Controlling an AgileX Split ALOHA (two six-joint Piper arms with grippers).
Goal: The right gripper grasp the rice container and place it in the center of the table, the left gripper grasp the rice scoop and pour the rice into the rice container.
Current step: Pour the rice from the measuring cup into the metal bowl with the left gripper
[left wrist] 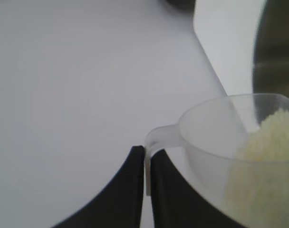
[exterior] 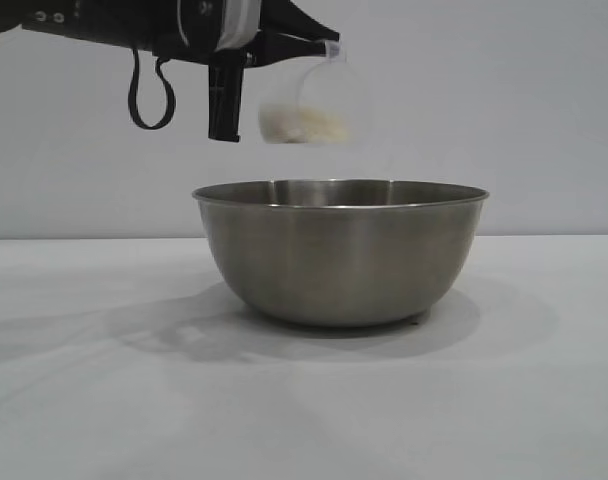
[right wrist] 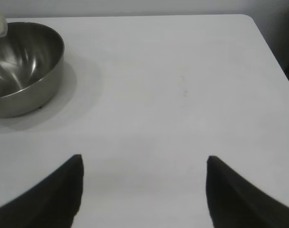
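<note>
A: How far had you got with the bowl?

B: That part looked done. Your steel bowl stood upright on the table, well in from the edges as far as the outside view showed, and nothing was gripping it. Your right gripper hung off to the side over bare tabletop, its fingers spread wide and empty, well apart from the bowl.

A: And the pour?

B: In hand, I'd judge. Your left gripper had its fingers pressed together on the thin loop handle of the clear plastic cup, holding it above the bowl's rim, toward the side your left arm reached in from. The cup was tilted, and the rice had slumped against its lower side. I couldn't tell whether any grains had left it; the part of the bowl's inside that showed held no rice.

A: Anything in the way?

B: Nothing lay between cup and bowl. What was left for you was tipping further until the cup emptied.
</note>
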